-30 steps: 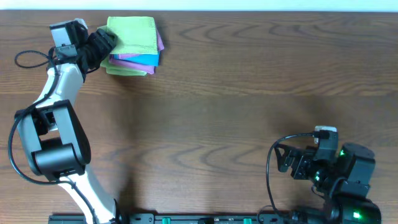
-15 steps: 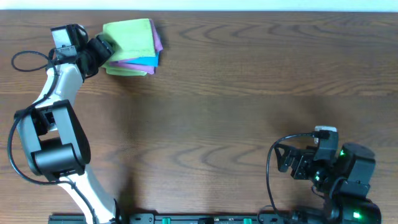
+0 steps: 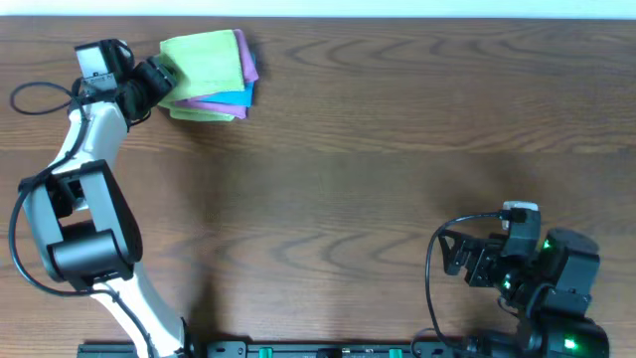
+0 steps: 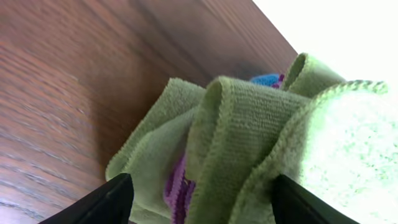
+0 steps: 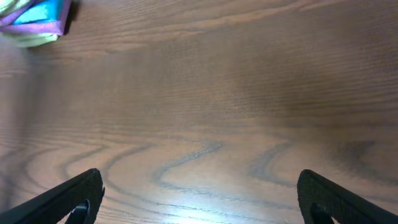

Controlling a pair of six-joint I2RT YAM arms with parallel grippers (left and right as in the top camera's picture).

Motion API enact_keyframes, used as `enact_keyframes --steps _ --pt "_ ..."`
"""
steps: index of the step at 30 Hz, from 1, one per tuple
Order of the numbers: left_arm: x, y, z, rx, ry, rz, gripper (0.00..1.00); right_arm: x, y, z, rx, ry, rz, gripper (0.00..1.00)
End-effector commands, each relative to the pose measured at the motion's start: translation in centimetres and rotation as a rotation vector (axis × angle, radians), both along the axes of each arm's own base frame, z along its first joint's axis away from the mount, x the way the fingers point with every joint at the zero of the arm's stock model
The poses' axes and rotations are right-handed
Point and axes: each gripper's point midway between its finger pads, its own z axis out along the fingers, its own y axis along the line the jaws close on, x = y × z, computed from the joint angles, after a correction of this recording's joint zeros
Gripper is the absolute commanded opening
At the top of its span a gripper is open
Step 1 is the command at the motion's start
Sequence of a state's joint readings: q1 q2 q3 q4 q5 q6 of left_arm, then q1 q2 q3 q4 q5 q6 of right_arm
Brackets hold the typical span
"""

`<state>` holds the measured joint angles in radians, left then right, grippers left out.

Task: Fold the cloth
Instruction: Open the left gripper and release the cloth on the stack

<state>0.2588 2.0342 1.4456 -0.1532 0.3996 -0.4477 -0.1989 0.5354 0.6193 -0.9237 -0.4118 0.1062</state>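
Your L arm (image 3: pixel 87 149): base near-left, stretched up to far-left, wrist bent toward right. L gripper (image 3: pixel 159 78) points right, fingers (image 4: pixel 118 199) apart, jaws spread. Your R arm (image 3: pixel 542 273): folded compact, near-right. R gripper (image 3: pixel 452 256) faces left, fingers (image 5: pixel 81 193) wide apart.

Your left arm (image 3: pixel 91 129) shows white links and black joints, with a thin black cable (image 3: pixel 14 98) looping off it. Your right arm (image 3: pixel 556 268) is black (green lights glowing) and white-capped. The left gripper (image 4: pixel 202 202) and right gripper (image 5: pixel 199 199) have black fingers.
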Motion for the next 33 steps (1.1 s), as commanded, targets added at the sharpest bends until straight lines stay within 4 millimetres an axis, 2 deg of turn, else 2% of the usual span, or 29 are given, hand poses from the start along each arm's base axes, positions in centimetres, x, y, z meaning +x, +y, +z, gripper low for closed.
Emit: enact_keyframes --steps 1,4,20,26,33 --pt "0.7 0.9 3.5 0.057 -0.078 -0.014 0.72 -0.1 0.0 -0.1 0.009 0.002 -0.004 0.99" --pt "0.6 1.0 4.4 0.067 -0.095 -0.017 0.73 -0.1 0.0 -0.1 0.009 0.002 -0.004 0.99" --pt "0.7 0.8 5.3 0.066 -0.111 -0.023 0.73 -0.1 0.0 -0.1 0.009 0.002 -0.004 0.99" --pt "0.7 1.0 7.5 0.086 -0.156 -0.025 0.73 -0.1 0.0 -0.1 0.009 0.002 -0.004 0.99" --pt "-0.2 0.9 11.6 0.11 -0.221 -0.025 0.77 -0.1 0.0 -0.1 0.009 0.002 -0.004 0.99"
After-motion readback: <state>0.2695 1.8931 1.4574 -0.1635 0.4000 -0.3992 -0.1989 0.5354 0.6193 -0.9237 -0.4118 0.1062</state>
